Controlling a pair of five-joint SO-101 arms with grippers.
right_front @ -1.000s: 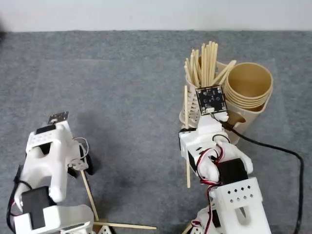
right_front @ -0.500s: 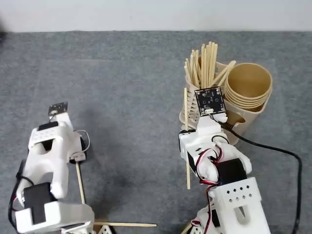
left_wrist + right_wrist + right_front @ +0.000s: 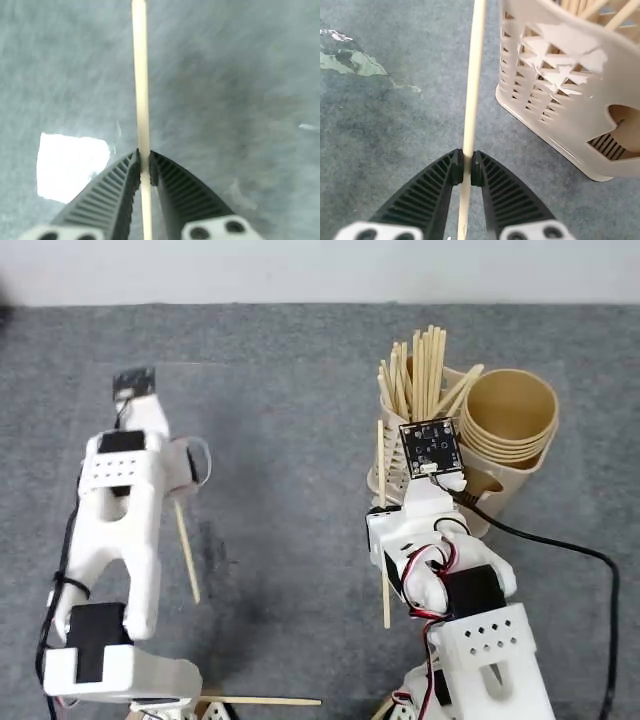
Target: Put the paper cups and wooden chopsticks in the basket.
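While both arms reach out from the near edge of a grey carpeted table [image 3: 290, 390], each one holds a single wooden chopstick.

On the left side, the left gripper [image 3: 143, 159] has its two dark ribbed fingers pinching the left chopstick [image 3: 140, 75] near its middle. The stick juts out on both sides of the fingertips over the carpet. From above, this stick [image 3: 187, 555] shows beside the white left arm, slanting toward the near right. It is well apart from the basket.

On the right side, the right gripper [image 3: 466, 160] is likewise clamped on the right chopstick [image 3: 475, 75], its fingertips squeezing the stick from both sides. This stick [image 3: 384, 530] runs straight from near to far. Its far end is just beside the left wall of the basket [image 3: 555, 100], with a narrow strip of carpet between them.

The basket [image 3: 520, 480] is beige plastic with latticed walls and stands at the far right of the table. A bundle of upright chopsticks [image 3: 425, 370] fans out of its left part. A nested stack of tan paper cups [image 3: 510, 415] sits in its right part.

A loose chopstick [image 3: 265, 701] lies flat on the carpet at the near edge, between the two arm bases. A black cable [image 3: 560, 540] trails from the right arm toward the right edge.
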